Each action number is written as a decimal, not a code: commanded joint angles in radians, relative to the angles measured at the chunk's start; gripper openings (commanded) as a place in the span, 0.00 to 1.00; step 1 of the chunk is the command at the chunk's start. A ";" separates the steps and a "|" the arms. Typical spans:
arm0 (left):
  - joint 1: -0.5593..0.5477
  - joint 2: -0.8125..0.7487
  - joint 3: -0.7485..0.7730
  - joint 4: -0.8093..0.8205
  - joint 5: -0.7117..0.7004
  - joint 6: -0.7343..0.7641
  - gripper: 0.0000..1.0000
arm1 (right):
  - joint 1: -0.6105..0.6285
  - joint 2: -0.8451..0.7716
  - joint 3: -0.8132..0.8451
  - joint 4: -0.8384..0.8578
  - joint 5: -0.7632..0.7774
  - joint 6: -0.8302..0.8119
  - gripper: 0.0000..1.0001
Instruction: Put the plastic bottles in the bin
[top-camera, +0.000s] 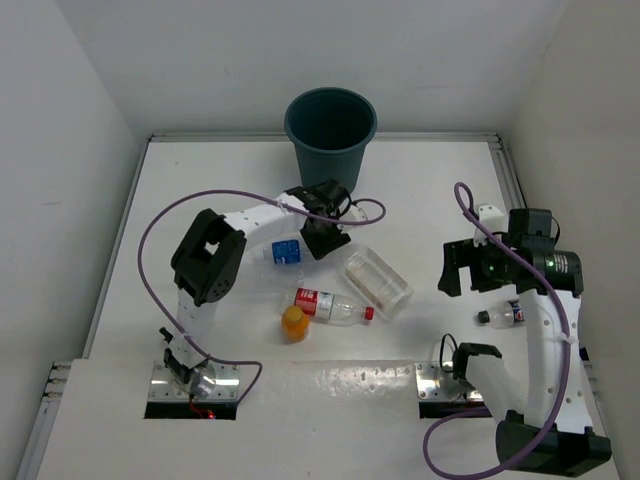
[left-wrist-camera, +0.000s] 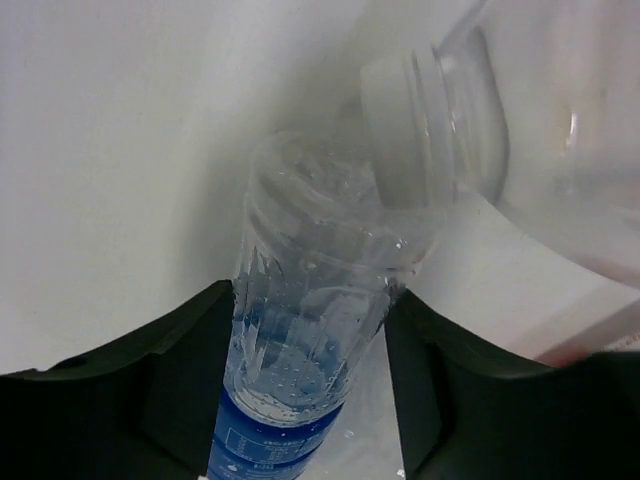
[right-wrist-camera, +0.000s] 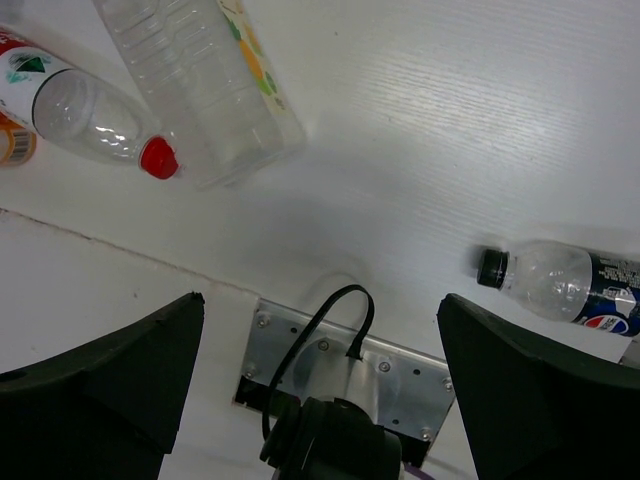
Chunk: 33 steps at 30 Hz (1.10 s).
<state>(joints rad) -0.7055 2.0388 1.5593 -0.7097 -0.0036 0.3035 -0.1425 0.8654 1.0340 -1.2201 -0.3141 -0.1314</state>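
Note:
The dark teal bin (top-camera: 330, 130) stands at the back centre. My left gripper (top-camera: 325, 240) is low at the table in front of it and closing around the clear end of a blue-label bottle (top-camera: 286, 252). In the left wrist view that bottle (left-wrist-camera: 310, 330) lies between the fingers of the left gripper (left-wrist-camera: 312, 300). The squarish clear bottle (top-camera: 378, 283) lies just to the right of it (left-wrist-camera: 490, 120). A red-cap, red-label bottle (top-camera: 330, 305) and a stubby orange bottle (top-camera: 294, 322) lie mid-table. A black-cap bottle (top-camera: 505, 316) lies at the right. My right gripper (top-camera: 462, 272) is open and empty above the table.
The right wrist view shows its own gripper (right-wrist-camera: 320, 300) over the right arm's metal base plate (right-wrist-camera: 350, 370), with the black-cap bottle (right-wrist-camera: 560, 285) to the right and the squarish bottle (right-wrist-camera: 205, 70) and red-cap bottle (right-wrist-camera: 80, 110) at the top left. White walls enclose the table.

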 joint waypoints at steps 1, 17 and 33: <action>0.020 -0.022 -0.030 0.050 0.037 -0.007 0.55 | -0.003 -0.008 -0.005 0.007 0.000 -0.008 0.97; 0.196 -0.489 0.134 0.107 0.448 -0.135 0.11 | -0.005 0.026 0.020 0.051 -0.092 0.030 0.92; 0.392 -0.812 -0.248 0.908 0.435 -0.543 0.00 | 0.257 0.426 0.303 0.154 0.010 0.170 0.91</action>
<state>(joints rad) -0.3511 1.2289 1.2812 0.1093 0.4305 -0.1719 0.0685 1.2285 1.2716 -1.0882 -0.3851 0.0116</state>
